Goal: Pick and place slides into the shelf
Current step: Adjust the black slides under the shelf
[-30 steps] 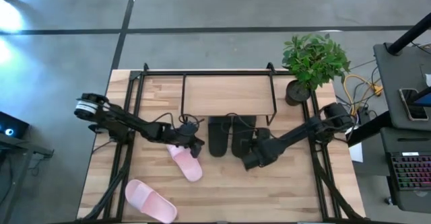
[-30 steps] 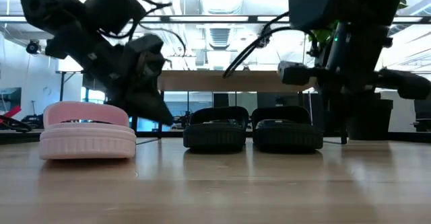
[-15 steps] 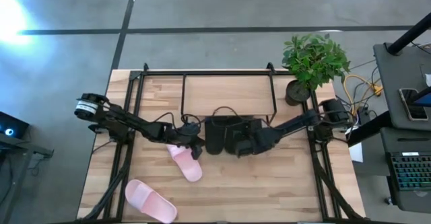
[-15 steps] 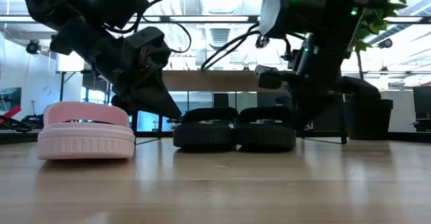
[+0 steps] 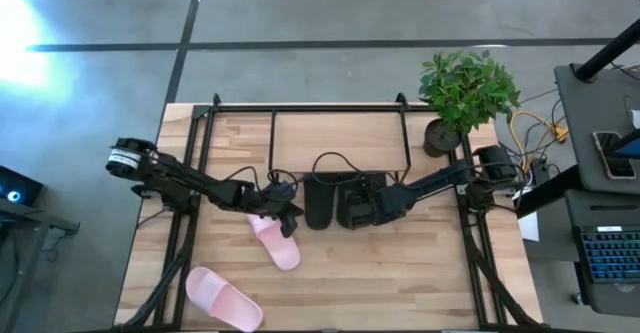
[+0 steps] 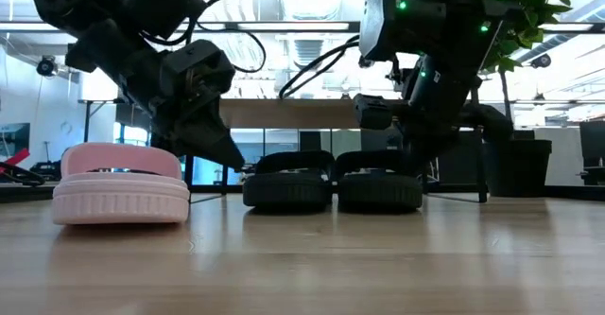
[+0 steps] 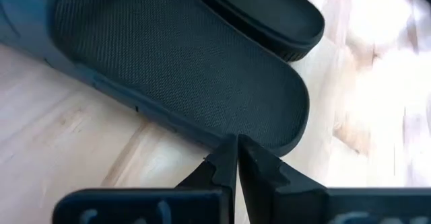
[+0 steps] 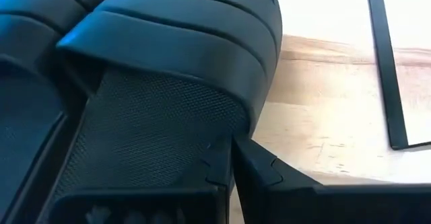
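Two black slides lie side by side, soles down on the table, in front of the shelf (image 5: pixel 340 143): the left one (image 5: pixel 320 201) and the right one (image 5: pixel 353 203). In the low view they touch each other (image 6: pixel 288 187) (image 6: pixel 378 187). My left gripper (image 5: pixel 290 213) is shut at the left slide's outer side. My right gripper (image 5: pixel 375 208) is shut at the right slide's outer side. One light pink slide (image 5: pixel 277 243) lies just near of my left gripper. The other pink slide (image 5: pixel 222 298) lies by the near left corner. My left gripper (image 7: pixel 236 150) has its shut fingertips against the outer rim of the left black slide's sole (image 7: pixel 225 135), near the heel end. It comes slanting down from the table's left. The slide lies flat on the table. My right gripper (image 8: pixel 227 153) pushes with its shut fingertips on the outer side of the right black slide, at the sole's rim just below the strap's root (image 8: pixel 239 120). It comes slanting down from the table's right. The slide lies flat against the other black slide (image 8: pixel 27 83).
A potted plant (image 5: pixel 465 93) stands at the far right corner beside the shelf. Black frame rails run along the table's left (image 5: pixel 185 223) and right (image 5: pixel 475 233) sides. Bare tabletop (image 5: pixel 400 283) lies near of the black slides.
My right gripper has moved toward the table's left and pushed the right black slide sideways until it lies against the left one. The pair has shifted slightly left. My left gripper has stayed at the left slide's outer side. The pink slides have kept still.
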Controlling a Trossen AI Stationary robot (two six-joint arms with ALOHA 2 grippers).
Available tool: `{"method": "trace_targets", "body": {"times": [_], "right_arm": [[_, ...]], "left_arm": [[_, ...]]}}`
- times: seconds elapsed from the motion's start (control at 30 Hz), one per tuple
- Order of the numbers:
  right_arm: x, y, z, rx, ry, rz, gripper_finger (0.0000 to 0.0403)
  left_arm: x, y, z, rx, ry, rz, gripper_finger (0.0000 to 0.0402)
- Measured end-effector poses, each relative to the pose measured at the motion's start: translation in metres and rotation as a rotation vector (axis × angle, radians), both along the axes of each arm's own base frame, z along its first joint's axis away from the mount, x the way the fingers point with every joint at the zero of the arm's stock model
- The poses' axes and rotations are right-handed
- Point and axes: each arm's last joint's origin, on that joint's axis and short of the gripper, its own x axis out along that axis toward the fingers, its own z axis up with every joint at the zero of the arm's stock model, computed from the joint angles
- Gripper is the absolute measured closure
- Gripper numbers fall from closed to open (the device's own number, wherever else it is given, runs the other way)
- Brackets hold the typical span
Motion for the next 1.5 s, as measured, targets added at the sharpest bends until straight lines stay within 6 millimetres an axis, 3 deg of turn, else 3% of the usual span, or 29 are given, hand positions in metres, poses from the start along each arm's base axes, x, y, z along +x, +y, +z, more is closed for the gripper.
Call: {"method": "trace_targets", "body": {"times": [0.2, 0.33, 0.43, 0.53, 0.67, 0.93, 1.17, 1.5], "right_arm": [[-0.005, 0.017, 0.01, 0.035, -0.057, 0.021, 0.0394], [-0.012, 0.043, 0.023, 0.115, -0.116, 0.074, 0.0394], [-0.011, 0.066, 0.03, 0.225, -0.178, 0.145, 0.0394], [-0.004, 0.089, 0.03, 0.347, -0.284, 0.205, 0.0394], [0.004, 0.106, 0.014, 0.388, -0.38, 0.182, 0.0394], [0.02, 0.106, -0.027, 0.333, -0.294, 0.118, 0.0394], [0.03, 0.1, -0.028, 0.27, -0.284, 0.09, 0.0394], [0.025, 0.059, -0.028, 0.13, -0.126, -0.024, 0.0394]], "left_arm": [[-0.017, 0.0, 0.017, -0.003, 0.036, -0.011, 0.0402], [-0.033, -0.005, 0.035, -0.002, 0.026, -0.046, 0.0402], [-0.046, -0.005, 0.037, 0.018, 0.056, -0.047, 0.0402], [-0.054, -0.003, 0.042, 0.039, 0.065, -0.061, 0.0402], [-0.06, -0.002, 0.059, 0.022, -0.031, -0.062, 0.0402], [-0.065, -0.005, 0.063, 0.058, -0.031, -0.133, 0.0402], [-0.068, -0.007, 0.068, 0.056, -0.067, -0.138, 0.0402], [-0.067, -0.006, 0.067, 0.076, -0.061, -0.127, 0.0402]]}}
